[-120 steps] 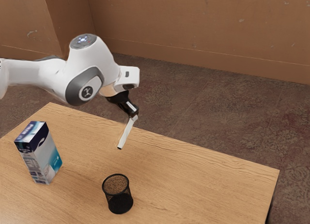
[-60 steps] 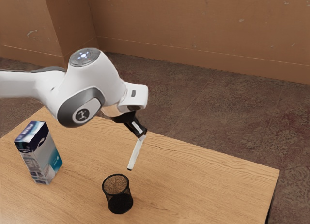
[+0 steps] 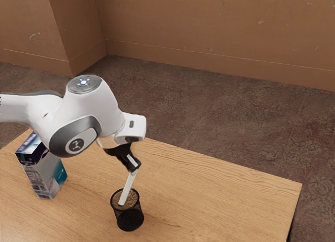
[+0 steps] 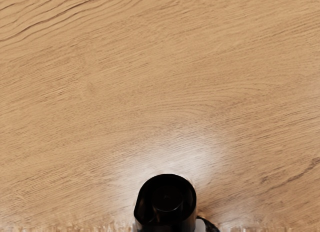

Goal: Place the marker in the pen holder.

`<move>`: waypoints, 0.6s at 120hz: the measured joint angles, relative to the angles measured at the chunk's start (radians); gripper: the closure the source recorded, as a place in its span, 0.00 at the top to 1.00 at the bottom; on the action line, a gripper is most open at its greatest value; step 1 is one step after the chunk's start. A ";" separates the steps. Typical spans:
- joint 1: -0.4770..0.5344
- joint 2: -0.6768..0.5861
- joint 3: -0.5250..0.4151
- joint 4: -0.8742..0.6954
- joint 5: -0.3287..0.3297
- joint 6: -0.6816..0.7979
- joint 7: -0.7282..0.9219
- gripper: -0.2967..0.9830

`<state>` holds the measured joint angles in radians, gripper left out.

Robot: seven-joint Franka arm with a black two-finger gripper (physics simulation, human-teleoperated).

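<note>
In the exterior view my gripper [image 3: 135, 171] is shut on the upper end of the white marker [image 3: 127, 188], just above and behind the pen holder. The marker slants down, and its lower end overlaps the opening of the black mesh pen holder [image 3: 130, 219]; how deep it reaches, if at all, is hard to tell. In the wrist view the marker's black end [image 4: 167, 199] looms large at the lower edge, with a bit of the pen holder's dark rim [image 4: 212, 227] beside it.
A blue and white carton [image 3: 46, 174] stands on the wooden table [image 3: 225, 200] toward the exterior view's left, partly behind the arm. The table's far edge runs behind the gripper.
My hand has come down and lately back toward the exterior view's left, carrying the marker from behind the pen holder to its opening. Carton and pen holder stayed put.
</note>
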<state>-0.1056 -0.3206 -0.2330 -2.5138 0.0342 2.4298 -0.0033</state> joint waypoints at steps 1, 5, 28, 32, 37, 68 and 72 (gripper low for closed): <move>0.000 0.001 0.000 -0.004 0.000 0.000 -0.001 0.15; 0.001 0.005 0.000 -0.016 0.000 -0.001 -0.007 0.15; 0.001 0.012 -0.002 -0.022 -0.018 -0.017 -0.020 0.44; 0.002 0.017 -0.001 -0.006 -0.021 -0.029 -0.021 0.49; 0.010 0.039 0.001 0.049 -0.022 -0.063 -0.020 0.54; 0.064 0.229 0.097 0.767 0.009 -0.540 0.112 0.70; 0.067 0.231 0.107 0.786 0.011 -0.581 0.135 0.71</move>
<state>-0.0386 -0.0891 -0.1259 -1.7277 0.0447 1.8485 0.1318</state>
